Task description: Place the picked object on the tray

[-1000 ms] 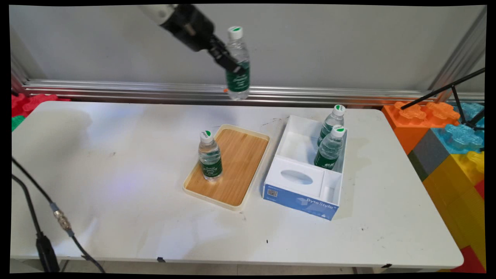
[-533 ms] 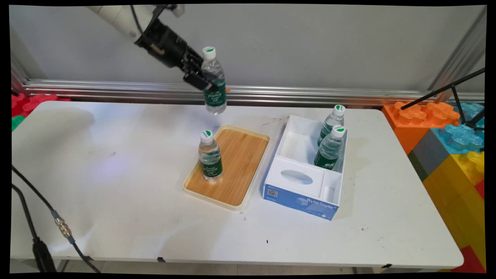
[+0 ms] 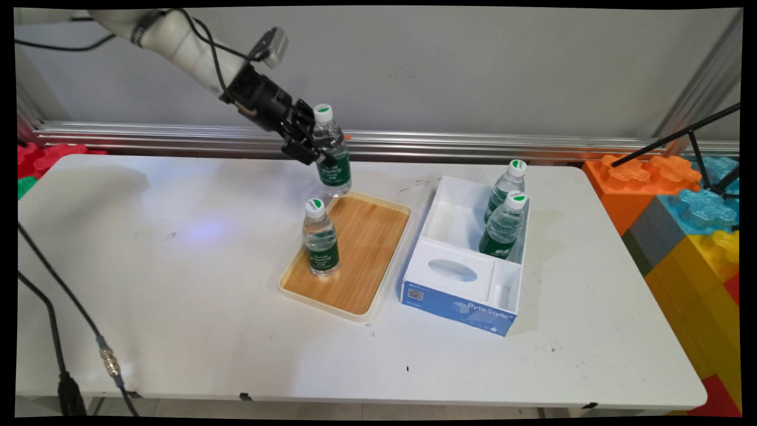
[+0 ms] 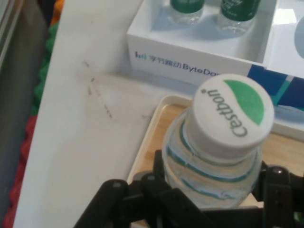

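The end effector (image 3: 317,155) is clamped on a small water bottle (image 3: 331,151), upper centre-left of the main view, with its fingers (image 4: 164,178) pressed against the body at the upper part of the green label. The bottle hangs nearly upright, its base just above the far corner of the wooden tray (image 3: 378,251), and I cannot tell whether it touches. In the hand view the white cap with the green mark (image 4: 233,116) fills the middle, the black linkage closing on the body below it.

Judging by its look, this is a thin plastic bottle full of water: moderately heavy for its size, smooth and somewhat slippery, with walls that give under a hard squeeze. The middle of the body, where it is held, seems a sound place.

A second bottle (image 3: 320,238) stands upright on the tray's left side, below the held one. Two more (image 3: 503,216) stand in the white box (image 3: 449,275) to the right.
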`<action>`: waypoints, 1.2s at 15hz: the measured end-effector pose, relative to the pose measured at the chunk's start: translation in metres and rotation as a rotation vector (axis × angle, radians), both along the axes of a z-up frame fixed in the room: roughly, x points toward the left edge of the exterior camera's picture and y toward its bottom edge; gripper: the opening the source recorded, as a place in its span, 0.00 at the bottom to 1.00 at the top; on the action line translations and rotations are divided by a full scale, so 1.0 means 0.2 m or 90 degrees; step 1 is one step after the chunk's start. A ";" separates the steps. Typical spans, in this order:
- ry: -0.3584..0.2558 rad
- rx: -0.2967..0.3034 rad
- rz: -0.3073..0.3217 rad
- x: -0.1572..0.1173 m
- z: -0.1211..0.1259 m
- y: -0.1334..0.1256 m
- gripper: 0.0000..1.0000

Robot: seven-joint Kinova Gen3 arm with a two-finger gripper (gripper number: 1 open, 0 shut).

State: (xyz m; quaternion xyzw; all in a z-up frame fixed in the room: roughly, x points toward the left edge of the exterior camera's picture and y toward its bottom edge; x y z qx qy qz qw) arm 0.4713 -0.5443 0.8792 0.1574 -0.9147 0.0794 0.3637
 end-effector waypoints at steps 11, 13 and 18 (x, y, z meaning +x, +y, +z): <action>0.001 -0.027 -0.089 -0.01 -0.37 -0.15 0.00; -0.001 -0.029 -0.101 -0.01 -0.41 -0.16 0.00; -0.002 -0.039 -0.131 -0.01 -0.43 -0.20 1.00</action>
